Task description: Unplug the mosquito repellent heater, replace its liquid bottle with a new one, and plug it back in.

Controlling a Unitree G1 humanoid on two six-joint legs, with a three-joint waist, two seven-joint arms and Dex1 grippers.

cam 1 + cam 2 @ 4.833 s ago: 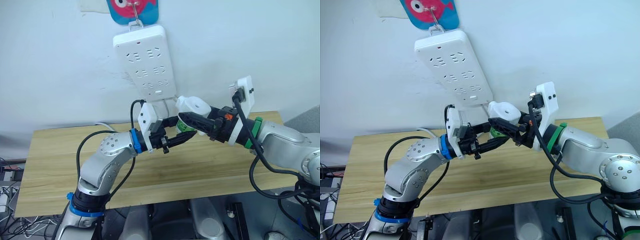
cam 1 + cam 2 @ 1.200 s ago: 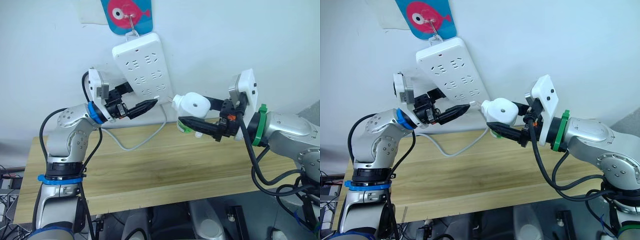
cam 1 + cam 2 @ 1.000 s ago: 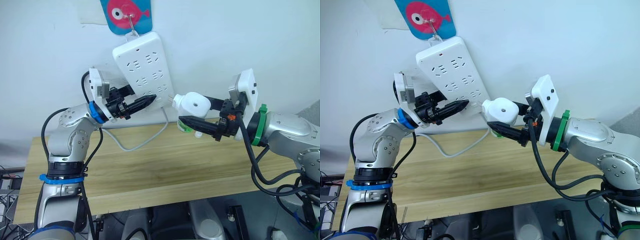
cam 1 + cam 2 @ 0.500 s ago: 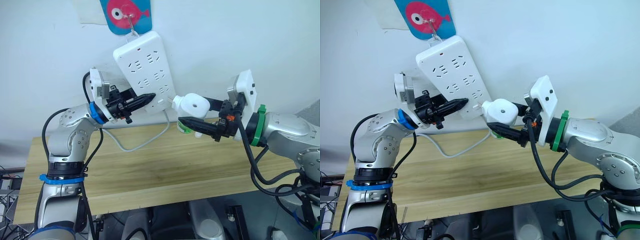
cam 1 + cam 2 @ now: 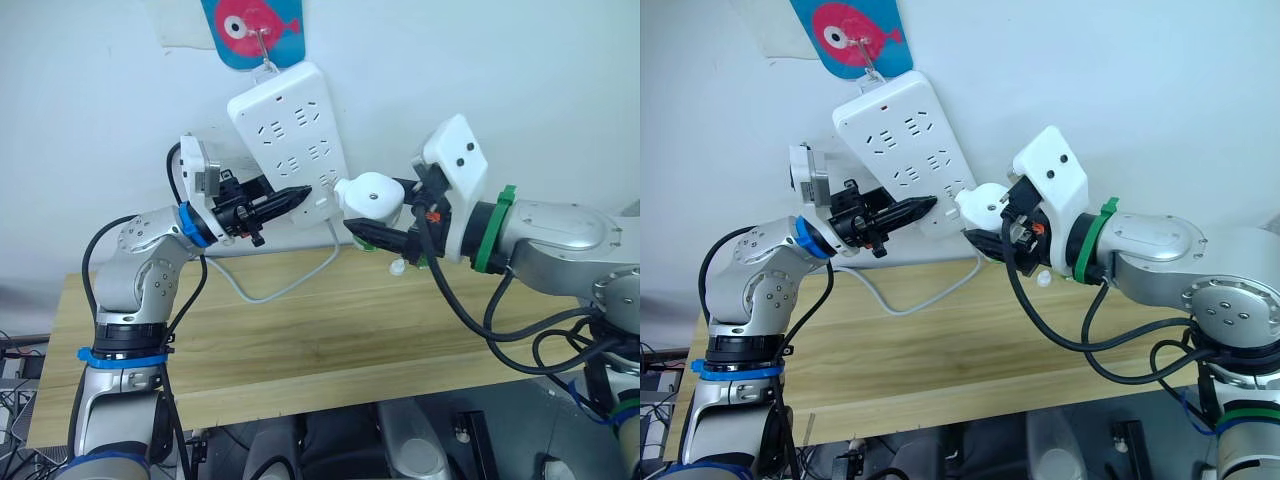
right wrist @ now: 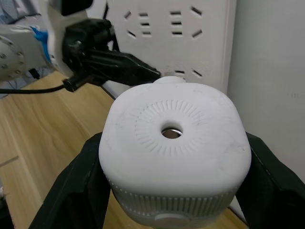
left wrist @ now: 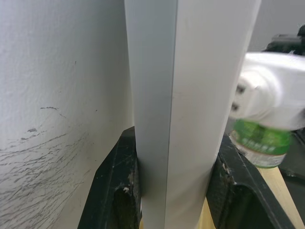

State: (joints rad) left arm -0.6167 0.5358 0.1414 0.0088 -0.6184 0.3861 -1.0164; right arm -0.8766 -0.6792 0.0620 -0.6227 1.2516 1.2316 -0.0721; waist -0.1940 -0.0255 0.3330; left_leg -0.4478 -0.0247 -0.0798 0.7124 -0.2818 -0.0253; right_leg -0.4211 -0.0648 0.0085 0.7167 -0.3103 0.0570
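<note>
White rigid plastic, the heater is clamped by its sides in the right hand, green bottle fitted beneath, just beside the strip. It is judged light and smooth. The strip's edge is pinched by the left hand.

left pincer clamped, right pincer clamped
</note>
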